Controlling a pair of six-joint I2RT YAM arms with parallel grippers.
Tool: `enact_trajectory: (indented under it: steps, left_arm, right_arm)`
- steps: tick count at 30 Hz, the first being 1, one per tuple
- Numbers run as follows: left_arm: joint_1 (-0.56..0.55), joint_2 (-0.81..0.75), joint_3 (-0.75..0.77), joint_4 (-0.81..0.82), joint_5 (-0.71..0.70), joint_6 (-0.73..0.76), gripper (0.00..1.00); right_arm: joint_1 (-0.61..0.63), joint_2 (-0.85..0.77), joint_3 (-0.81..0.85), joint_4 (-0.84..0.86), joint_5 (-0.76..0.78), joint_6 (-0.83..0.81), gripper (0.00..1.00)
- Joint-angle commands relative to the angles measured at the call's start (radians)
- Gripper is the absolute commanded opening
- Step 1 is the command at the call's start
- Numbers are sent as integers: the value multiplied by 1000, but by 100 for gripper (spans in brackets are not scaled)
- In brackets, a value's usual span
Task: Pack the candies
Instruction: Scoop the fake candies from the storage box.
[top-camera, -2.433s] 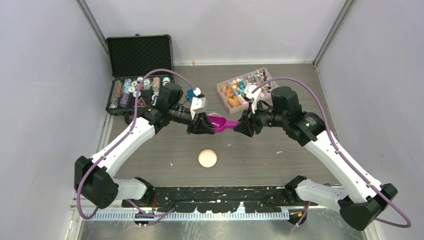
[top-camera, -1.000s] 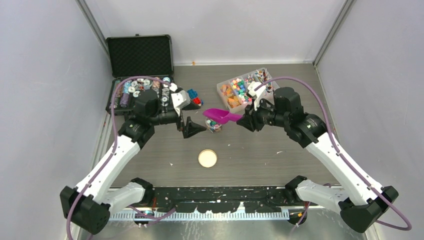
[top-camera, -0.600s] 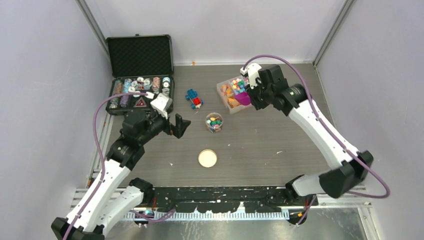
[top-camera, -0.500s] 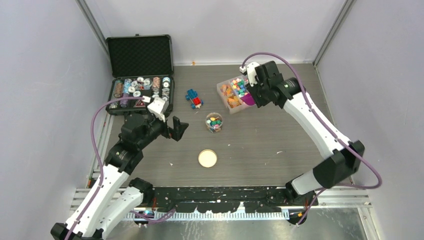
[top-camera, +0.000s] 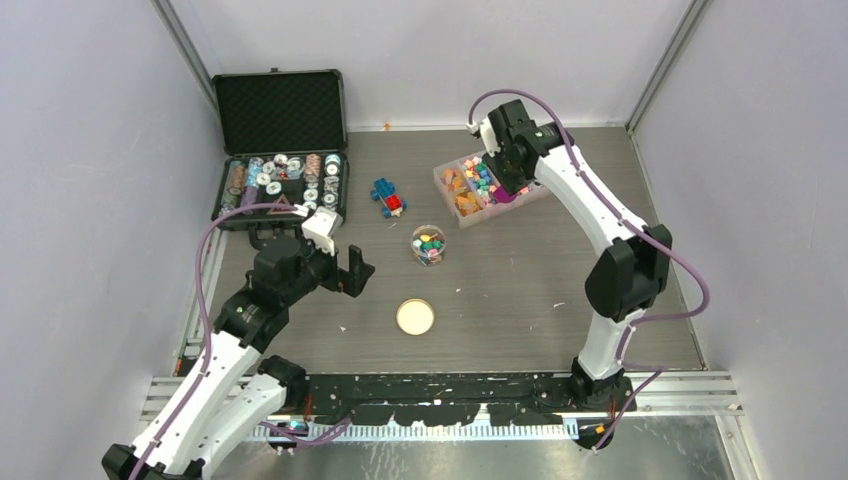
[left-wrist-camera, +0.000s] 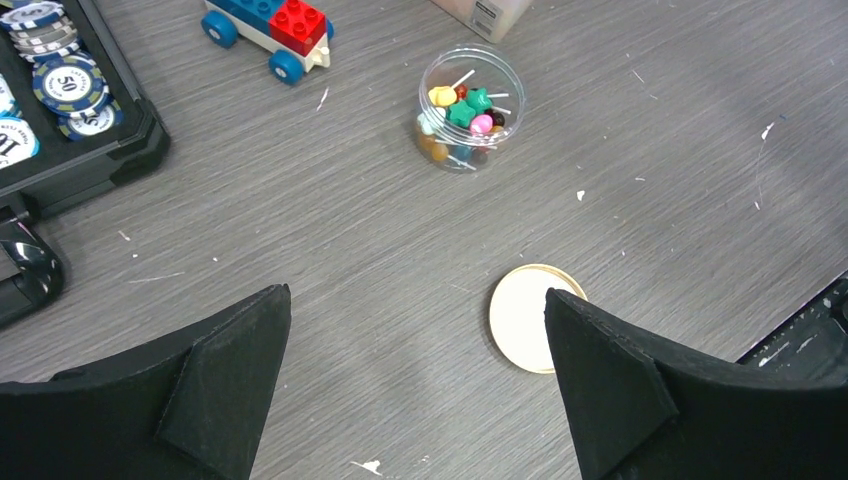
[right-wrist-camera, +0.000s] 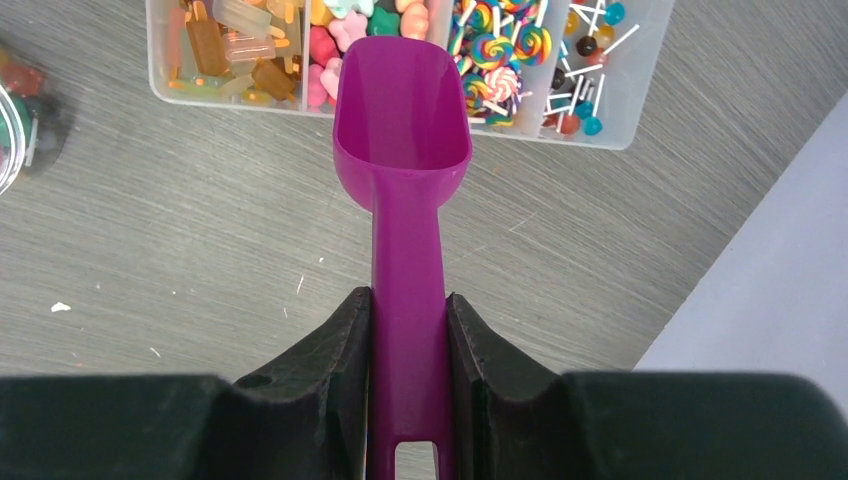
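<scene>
Right wrist view: right fingers (right-wrist-camera: 352, 340) clamped on the handle of the purple scoop (right-wrist-camera: 402, 110), one on each side, bowl pointing away from the wrist. The bowl overlaps the near wall of the clear divided tray (right-wrist-camera: 612, 140); whether it touches the tray I cannot tell. The candies (right-wrist-camera: 500, 50) lie sorted in the tray: orange ice-lolly shapes in one compartment, pink and green pieces in the middle under the scoop's tip, swirl lollipops and ball-headed sticks in the next.

Left wrist view: left fingers (left-wrist-camera: 235, 360) spread wide, holding nothing, above the grey table (left-wrist-camera: 300, 220). Between them, farther out, is the cork disc (left-wrist-camera: 535, 318), flat on the table. Beyond it stands a small clear jar (left-wrist-camera: 470, 110), upright and uncovered, with a handful of mixed candies inside. A toy brick car (left-wrist-camera: 265, 30) sits past the jar. Just beside it is the corner of a black case (left-wrist-camera: 130, 150) holding poker chips (left-wrist-camera: 65, 85).

Top external view: the tray is at the back of the table, just right of the middle, a short way behind the jar at centre.
</scene>
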Motion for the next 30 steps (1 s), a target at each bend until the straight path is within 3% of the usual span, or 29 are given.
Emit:
enact_trajectory:
  steps: [1, 10, 30]
  left_arm:
    - [-14, -20, 24, -1, -1, 16, 100]
    - [-22, -26, 21, -2, 3, 31, 100]
    - [-22, -28, 19, -4, 2, 40, 100]
  right_arm:
    - [2, 63, 92, -10, -3, -24, 1]
    - [2, 238, 246, -79, -38, -22, 0]
    - [-35, 124, -51, 171, -99, 15, 1]
